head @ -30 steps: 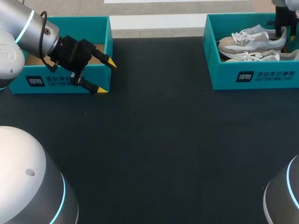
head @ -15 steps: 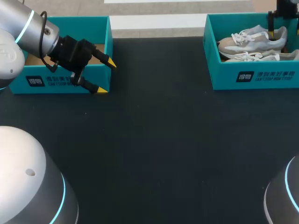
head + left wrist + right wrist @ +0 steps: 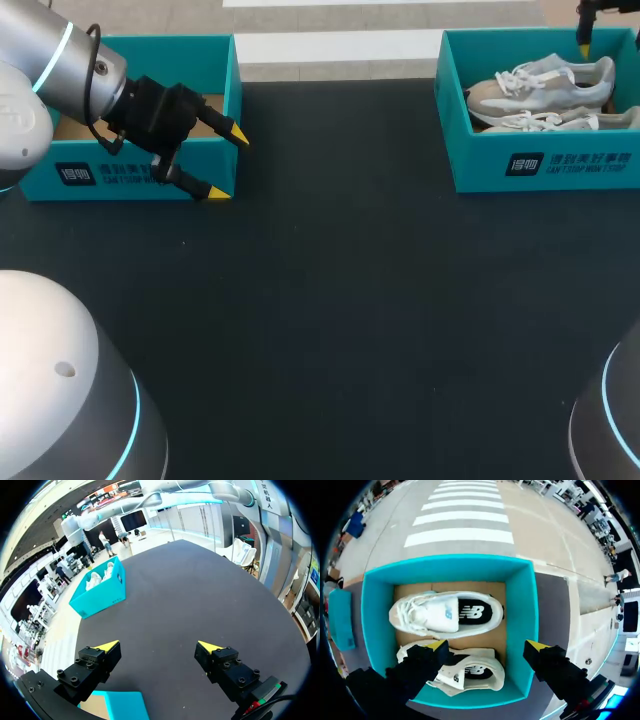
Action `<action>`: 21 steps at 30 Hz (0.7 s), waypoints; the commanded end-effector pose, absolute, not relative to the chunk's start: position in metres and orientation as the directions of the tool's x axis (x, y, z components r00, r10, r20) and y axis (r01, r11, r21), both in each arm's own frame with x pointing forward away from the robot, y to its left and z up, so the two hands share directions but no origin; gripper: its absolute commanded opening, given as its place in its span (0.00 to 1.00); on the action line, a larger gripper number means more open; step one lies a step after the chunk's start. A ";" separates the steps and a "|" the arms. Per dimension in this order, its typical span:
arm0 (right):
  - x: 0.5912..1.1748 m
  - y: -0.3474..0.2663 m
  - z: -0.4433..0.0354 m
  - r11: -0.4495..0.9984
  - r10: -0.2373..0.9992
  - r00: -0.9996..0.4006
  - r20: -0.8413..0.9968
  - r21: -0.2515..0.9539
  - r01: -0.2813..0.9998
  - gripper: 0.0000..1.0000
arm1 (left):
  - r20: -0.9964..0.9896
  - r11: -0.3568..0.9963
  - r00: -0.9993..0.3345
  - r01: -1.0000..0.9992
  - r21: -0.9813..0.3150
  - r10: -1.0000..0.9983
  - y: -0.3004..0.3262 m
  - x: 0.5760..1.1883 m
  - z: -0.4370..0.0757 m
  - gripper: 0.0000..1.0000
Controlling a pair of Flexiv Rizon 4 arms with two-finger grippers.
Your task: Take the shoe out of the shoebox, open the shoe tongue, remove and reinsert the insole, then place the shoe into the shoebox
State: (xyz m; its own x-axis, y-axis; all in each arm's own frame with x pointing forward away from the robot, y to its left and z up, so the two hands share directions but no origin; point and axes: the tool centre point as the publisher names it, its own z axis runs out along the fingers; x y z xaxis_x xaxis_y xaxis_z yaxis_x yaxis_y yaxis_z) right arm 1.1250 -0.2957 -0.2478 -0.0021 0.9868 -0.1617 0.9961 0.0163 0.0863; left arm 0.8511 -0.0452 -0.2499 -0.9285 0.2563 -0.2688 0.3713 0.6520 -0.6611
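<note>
Two light grey sneakers lie side by side in the teal shoebox point(image 3: 540, 165) at the table's far right. The far shoe point(image 3: 540, 82) and the near shoe point(image 3: 560, 120) both point their toes left. In the right wrist view the far shoe point(image 3: 445, 615) and the near shoe point(image 3: 470, 672) show their dark insoles from above. My right gripper point(image 3: 486, 645) hangs open above the box, holding nothing. In the head view only one yellow fingertip point(image 3: 584, 48) of it shows. My left gripper point(image 3: 227, 163) stands open over the near right corner of the other teal box point(image 3: 130, 175).
The left teal box holds nothing that I can see; its brown floor point(image 3: 205, 103) shows. In the left wrist view its corner point(image 3: 117, 705) lies under the left gripper point(image 3: 157, 646), and the shoebox point(image 3: 100, 587) stands far ahead. Dark table point(image 3: 330, 300) spreads between the boxes.
My right gripper has opened and risen from the heel of the far shoe, up out of the box. The shoe stays in the box. The left arm has not moved.
</note>
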 end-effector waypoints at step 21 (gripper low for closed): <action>1.045 -0.277 -0.217 0.219 0.971 -0.208 -0.117 0.099 0.971 1.00 | -0.001 0.710 -0.787 -0.555 -0.433 -0.616 -0.036 0.883 -0.225 1.00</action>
State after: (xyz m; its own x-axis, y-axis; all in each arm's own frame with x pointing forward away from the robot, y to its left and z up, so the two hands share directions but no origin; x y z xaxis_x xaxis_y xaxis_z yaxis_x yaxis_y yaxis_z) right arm 1.0517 -0.2803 -0.2173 -0.1997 0.9743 -0.1042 0.9719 0.2105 0.1058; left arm 0.8913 -0.0392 -0.2335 -0.9928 -0.0751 -0.0938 0.0037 0.7611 -0.6486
